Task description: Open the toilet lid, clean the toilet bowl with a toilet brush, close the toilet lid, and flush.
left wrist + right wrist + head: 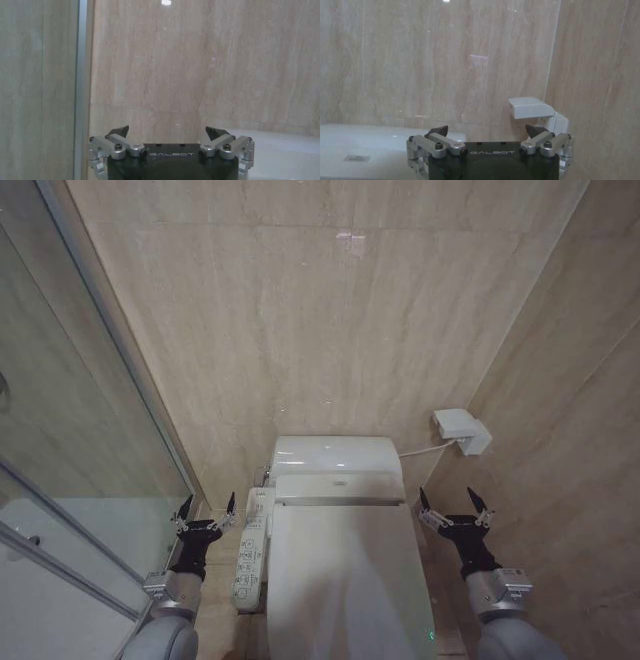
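The closed toilet lid (345, 570) runs 12 to 6 o'clock between both spread, empty grippers, left gripper (204, 505) at 9, right gripper (454, 503) at 3, the right one nearer.

Glossy white oval plastic toilet lid (345, 575) lay shut over the elongated white ceramic toilet bowl (262, 620), centred against the beige tiled back wall (320, 330). Long white button panel (252, 552) ran along the bowl's left side. Left end effector (207, 511) hung left of that panel, beside the glass shower partition (70, 450); right end effector (455, 507) hung right of the lid. White wall-mounted box (461, 430) sat behind and right, near the corner.
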Controlling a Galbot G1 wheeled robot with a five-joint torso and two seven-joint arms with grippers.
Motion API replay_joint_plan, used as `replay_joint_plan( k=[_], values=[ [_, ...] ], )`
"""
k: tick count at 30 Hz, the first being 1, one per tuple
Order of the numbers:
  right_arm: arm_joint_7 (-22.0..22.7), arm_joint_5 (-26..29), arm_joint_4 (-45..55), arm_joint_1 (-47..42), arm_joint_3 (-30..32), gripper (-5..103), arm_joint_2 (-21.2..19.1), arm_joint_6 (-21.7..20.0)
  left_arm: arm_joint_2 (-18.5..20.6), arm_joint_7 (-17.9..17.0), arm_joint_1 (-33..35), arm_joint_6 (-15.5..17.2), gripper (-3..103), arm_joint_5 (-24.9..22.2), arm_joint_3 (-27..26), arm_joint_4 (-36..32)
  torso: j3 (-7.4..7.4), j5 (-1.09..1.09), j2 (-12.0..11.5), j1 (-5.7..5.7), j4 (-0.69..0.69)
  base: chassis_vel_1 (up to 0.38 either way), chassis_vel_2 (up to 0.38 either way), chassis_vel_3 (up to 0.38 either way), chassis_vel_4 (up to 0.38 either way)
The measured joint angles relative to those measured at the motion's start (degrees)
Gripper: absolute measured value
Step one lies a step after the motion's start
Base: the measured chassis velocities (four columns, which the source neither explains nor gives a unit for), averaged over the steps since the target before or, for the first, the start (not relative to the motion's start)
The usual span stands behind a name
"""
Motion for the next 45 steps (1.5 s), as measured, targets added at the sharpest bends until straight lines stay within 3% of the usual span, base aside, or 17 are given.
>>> replay_joint_plan(
  k=[23, 26, 45],
  values=[
    [0.0, 0.0, 0.0, 0.0, 0.0, 100, 0.0, 0.0, 0.5, 0.1, -1.5, -0.2, 100, 0.4, 0.7, 1.1, 0.05, -0.01, 0.0, 0.11, 0.03, -0.024, 0.021, 0.021, -0.024],
    [0.0, 0.0, 0.0, 0.0, 0.0, 100, 0.0, 0.0, 0.7, 0.2, -1.8, -0.2, 100, 0.2, 0.7, 1.5, -0.01, 0.00, 0.0, 0.00, -0.02, 0.000, 0.000, 0.000, 0.000],
    [0.0, 0.0, 0.0, 0.0, 0.0, 100, 0.0, 0.0, 2.7, -0.1, -5.2, -1.6, 100, -1.2, 2.4, 7.7, 0.01, -0.01, 0.0, 0.03, 0.01, 0.000, 0.000, 0.000, 0.000]
  ],
)
